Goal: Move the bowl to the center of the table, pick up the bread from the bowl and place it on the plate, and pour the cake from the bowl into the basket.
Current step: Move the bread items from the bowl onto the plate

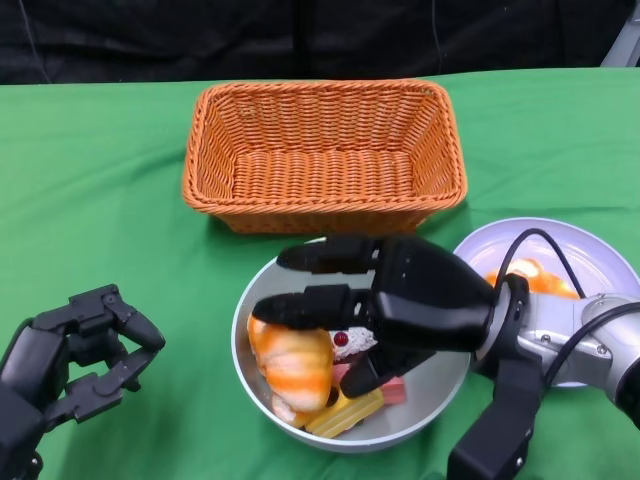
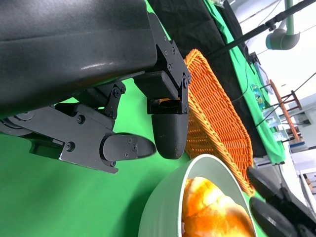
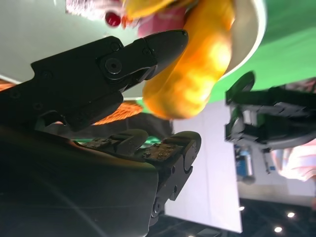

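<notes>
Head view: the right robot hand (image 1: 350,300) is reaching into the pale grey round bowl (image 1: 425,405) on the green-covered table (image 1: 100,180), its fingers still spread over the orange-striped bread roll (image 1: 295,362). A cherry-topped cake slice (image 1: 352,343) is lying beside the roll. The orange woven wicker basket (image 1: 325,155) is sitting just behind the bowl; the white round plate (image 1: 590,255) is lying to the right. The left robot hand (image 1: 85,350) is resting apart, fingers curled around nothing.

Right wrist view: black fingers (image 3: 148,52) are spread open near the roll (image 3: 192,69).

Left wrist view: the left robot hand's fingers (image 2: 168,131) are hanging empty near the bowl's rim (image 2: 163,205).
</notes>
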Available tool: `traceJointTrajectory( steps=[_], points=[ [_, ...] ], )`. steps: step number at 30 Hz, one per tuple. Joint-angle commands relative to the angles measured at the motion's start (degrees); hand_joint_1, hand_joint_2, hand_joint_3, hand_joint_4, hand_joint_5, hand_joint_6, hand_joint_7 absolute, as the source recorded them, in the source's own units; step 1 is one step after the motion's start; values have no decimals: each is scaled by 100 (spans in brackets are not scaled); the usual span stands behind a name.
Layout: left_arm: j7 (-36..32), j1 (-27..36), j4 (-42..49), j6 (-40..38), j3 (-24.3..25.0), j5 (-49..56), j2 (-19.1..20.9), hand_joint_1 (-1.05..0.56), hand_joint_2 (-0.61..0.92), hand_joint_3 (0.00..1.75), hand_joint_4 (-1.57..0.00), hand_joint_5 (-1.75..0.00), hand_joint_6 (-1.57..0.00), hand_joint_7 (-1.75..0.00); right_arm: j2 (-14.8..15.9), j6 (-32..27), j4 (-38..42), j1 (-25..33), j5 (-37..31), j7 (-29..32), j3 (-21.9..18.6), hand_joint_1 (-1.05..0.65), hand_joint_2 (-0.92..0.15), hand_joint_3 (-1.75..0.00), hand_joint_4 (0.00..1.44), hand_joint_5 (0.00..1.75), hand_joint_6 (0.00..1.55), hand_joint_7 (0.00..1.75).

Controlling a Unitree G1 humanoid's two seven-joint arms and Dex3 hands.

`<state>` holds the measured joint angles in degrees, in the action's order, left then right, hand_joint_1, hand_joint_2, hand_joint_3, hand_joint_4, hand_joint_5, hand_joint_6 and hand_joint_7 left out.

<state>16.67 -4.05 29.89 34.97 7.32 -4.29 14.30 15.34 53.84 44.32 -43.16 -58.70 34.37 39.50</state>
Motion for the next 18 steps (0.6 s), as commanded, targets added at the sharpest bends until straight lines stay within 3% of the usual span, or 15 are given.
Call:
traceJointTrajectory(
  steps=[1,4,5,7,8,9,12,14,18],
  points=[
    [124,-47,81,105,33,-91,95,-1,77,71,-69,-174,-70,-129,-14,133,107,-178,-160,280,157,-72,-86,-1,37,0,46,0],
    [229,-61,120,63,51,-212,84,-2,76,72,-66,-174,-69,-131,-12,134,167,-257,-345,479,313,-72,-89,-2,37,0,45,0],
    [246,-62,126,39,57,-241,79,-6,82,60,-68,-170,-74,-114,-4,133,181,-282,-389,494,356,-72,-90,-2,36,0,45,0],
    [274,-45,68,-87,75,-317,50,-8,88,48,-69,-168,-79,-99,2,153,229,-320,-471,601,445,-71,-91,-2,35,0,46,1],
    [278,-32,22,-162,78,-358,36,-9,91,41,-69,-172,-83,-77,-1,170,260,-334,-509,681,484,-71,-89,-1,37,1,49,2],
    [275,-20,-17,-224,76,-385,28,-10,91,39,-69,-173,-85,-67,-6,182,292,-346,-545,758,518,-70,-88,0,37,1,50,2],
    [278,-2,-67,-288,60,-394,33,-10,92,37,-69,-174,-89,-56,-34,130,373,-374,-641,958,618,-70,-88,0,37,1,51,2],
    [361,6,-98,-348,51,-448,37,-18,92,33,-72,-175,-82,-97,-82,50,437,-390,-719,1106,703,-70,-90,-1,37,0,50,1],
    [574,-28,-30,-302,71,-606,14,-22,92,31,-72,-175,-77,-109,-185,-103,558,-506,-874,1310,869,-69,-92,-1,36,0,50,0]
  ],
)
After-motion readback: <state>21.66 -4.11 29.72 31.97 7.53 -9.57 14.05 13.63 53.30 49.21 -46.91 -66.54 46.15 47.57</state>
